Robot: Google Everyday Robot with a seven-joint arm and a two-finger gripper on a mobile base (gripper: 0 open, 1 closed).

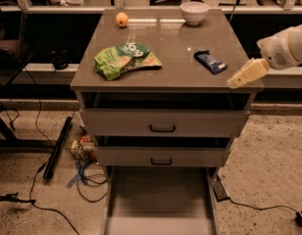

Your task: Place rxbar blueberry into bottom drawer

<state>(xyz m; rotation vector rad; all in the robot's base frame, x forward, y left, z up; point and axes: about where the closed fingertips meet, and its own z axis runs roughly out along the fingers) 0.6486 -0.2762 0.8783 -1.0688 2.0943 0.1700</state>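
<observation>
The rxbar blueberry (210, 61), a small dark blue bar with white markings, lies flat on the right part of the cabinet top (175, 38). My gripper (238, 81) comes in from the right edge on a white arm; its beige tip hangs over the front right corner of the top, to the right of and a little nearer than the bar, not touching it. The bottom drawer (161, 199) is pulled out at the foot of the cabinet, a wide shallow grey-beige tray with nothing on its floor.
A green snack bag (125, 58) lies on the left of the top, an orange fruit (122, 19) at the back left, a white bowl (194, 12) at the back. Two upper drawers with black handles (162, 128) are shut. Cables (87, 177) lie on the floor at left.
</observation>
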